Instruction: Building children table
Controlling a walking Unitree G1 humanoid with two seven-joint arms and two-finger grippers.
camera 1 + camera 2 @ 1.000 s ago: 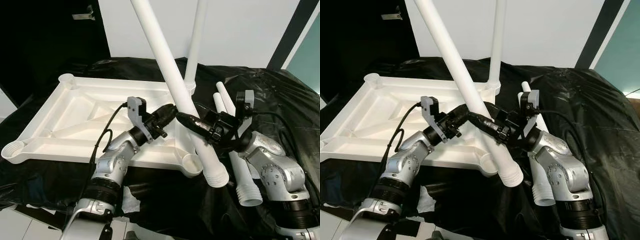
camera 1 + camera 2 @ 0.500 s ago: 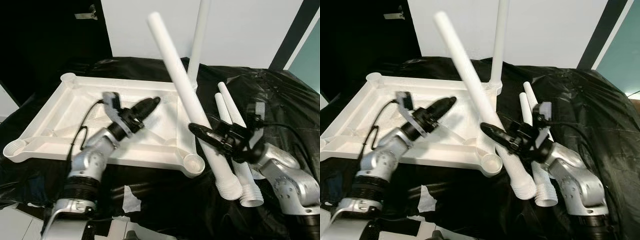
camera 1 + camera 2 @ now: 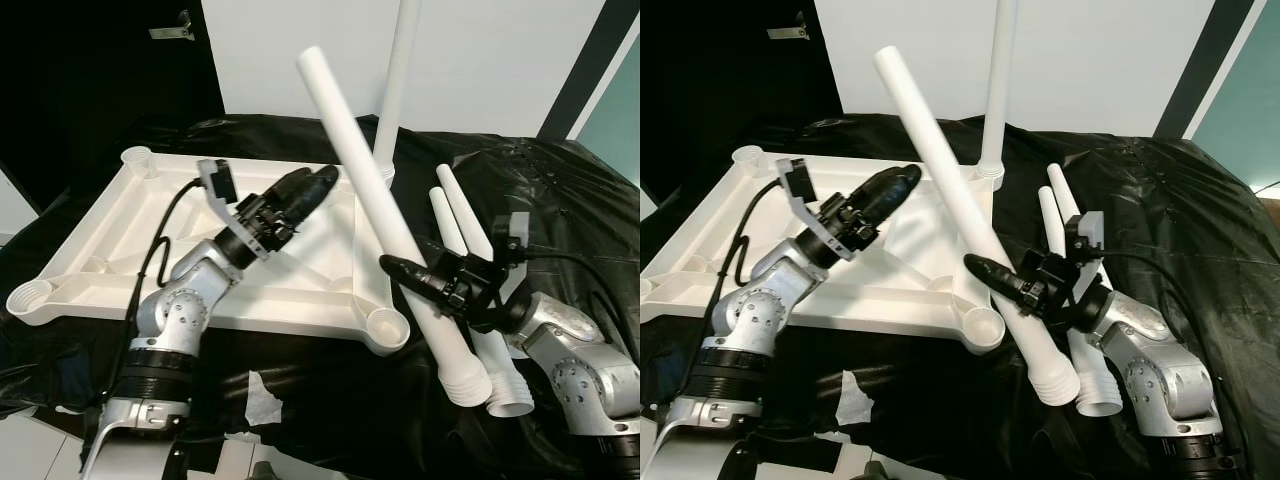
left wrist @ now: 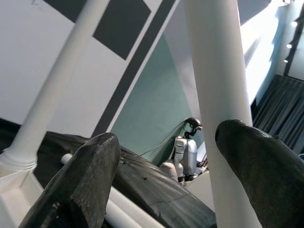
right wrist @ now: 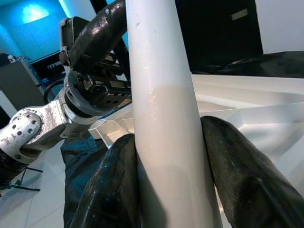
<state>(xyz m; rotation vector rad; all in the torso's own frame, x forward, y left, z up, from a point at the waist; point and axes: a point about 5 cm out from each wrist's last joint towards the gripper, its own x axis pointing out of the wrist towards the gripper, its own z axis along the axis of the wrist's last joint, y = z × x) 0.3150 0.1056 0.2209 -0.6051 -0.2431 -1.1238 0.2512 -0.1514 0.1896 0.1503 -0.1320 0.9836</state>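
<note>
The white tabletop (image 3: 150,235) lies upside down on black cloth. One white leg (image 3: 398,90) stands upright in its far right corner. My right gripper (image 3: 396,268) is shut on a second leg (image 3: 370,190), which leans with its plain end up to the left and its threaded end (image 3: 468,385) low over the cloth, just right of the empty near-right corner socket (image 3: 386,328). In the right wrist view both fingers (image 5: 237,166) press against that leg (image 5: 166,118). My left gripper (image 3: 322,182) is open above the tabletop, close beside the leaning leg (image 4: 218,85), not holding it.
Two more white legs (image 3: 452,215) lie side by side on the black cloth (image 3: 560,190) behind my right arm. Empty sockets sit at the near-left (image 3: 25,300) and far-left (image 3: 135,157) corners. White tape (image 3: 262,395) marks the cloth's front. Another robot (image 4: 185,147) stands far off.
The right gripper tipped the leg lower and to the right, bringing its top into view. The left gripper left the leg, drew back, then rose toward it again.
</note>
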